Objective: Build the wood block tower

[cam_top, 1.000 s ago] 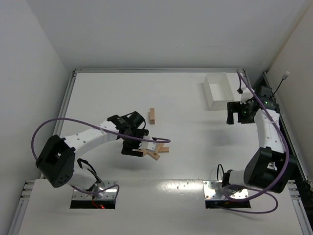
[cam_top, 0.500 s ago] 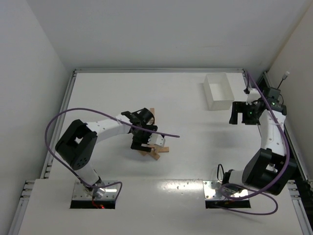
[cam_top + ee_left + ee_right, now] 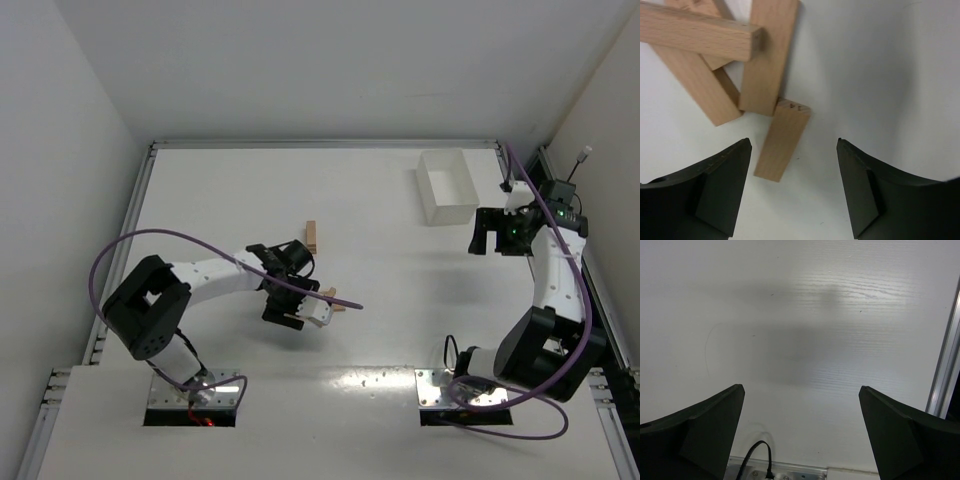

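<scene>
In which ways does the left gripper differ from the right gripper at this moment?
The left gripper hangs over the jumbled wood blocks, with one block lying loose between its fingers. The right gripper hangs over the white table with nothing between its fingers. The left gripper's jaws stand narrower than the right gripper's. Both are open and hold nothing.

I've got the wood blocks in a loose heap: pale tan, flat, oblong, crossing one another at odd angles. A slanted block lies flat, its far end touching the heap. A single block sits well apart, farther back.
</scene>
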Robot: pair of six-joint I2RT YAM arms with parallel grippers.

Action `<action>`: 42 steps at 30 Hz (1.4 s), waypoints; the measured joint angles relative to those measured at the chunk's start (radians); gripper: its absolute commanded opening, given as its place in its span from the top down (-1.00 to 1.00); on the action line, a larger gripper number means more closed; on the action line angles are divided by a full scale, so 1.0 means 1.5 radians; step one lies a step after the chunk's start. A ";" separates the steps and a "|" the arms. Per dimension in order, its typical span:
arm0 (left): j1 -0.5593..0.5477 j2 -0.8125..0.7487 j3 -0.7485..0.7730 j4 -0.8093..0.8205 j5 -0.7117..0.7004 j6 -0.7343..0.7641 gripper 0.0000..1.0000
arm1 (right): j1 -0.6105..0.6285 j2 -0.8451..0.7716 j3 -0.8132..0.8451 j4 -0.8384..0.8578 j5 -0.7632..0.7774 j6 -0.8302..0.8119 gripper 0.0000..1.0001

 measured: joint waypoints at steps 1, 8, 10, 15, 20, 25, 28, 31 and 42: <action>-0.004 -0.004 -0.007 -0.001 0.001 -0.001 -0.21 | 0.000 0.000 0.000 0.000 0.000 0.000 -0.92; -0.008 -0.009 -0.035 0.011 0.003 -0.009 -0.19 | -0.009 0.000 0.000 -0.001 -0.012 0.001 -0.92; -0.008 -0.009 -0.039 0.021 0.003 -0.009 -0.19 | -0.015 0.000 0.000 -0.001 -0.016 0.002 -0.92; -0.008 -0.010 -0.048 0.046 -0.002 -0.009 -0.05 | -0.021 0.000 0.000 -0.001 -0.022 0.002 -0.92; -0.008 -0.010 -0.049 0.064 -0.007 -0.009 0.40 | -0.025 0.000 0.000 -0.001 -0.024 0.002 -0.92; -0.008 -0.009 -0.049 0.074 -0.011 -0.007 0.76 | -0.026 0.000 0.000 -0.002 -0.026 0.002 -0.92; -0.008 -0.008 -0.048 0.075 -0.012 -0.019 1.00 | -0.026 0.000 0.000 -0.002 -0.031 0.006 -0.92; -0.008 -0.002 -0.032 0.068 -0.015 -0.074 1.00 | -0.026 0.000 0.000 -0.002 -0.039 0.012 -0.92; -0.010 -0.018 0.159 0.047 -0.133 -0.623 1.00 | -0.043 0.004 -0.029 -0.001 -0.114 0.044 -0.92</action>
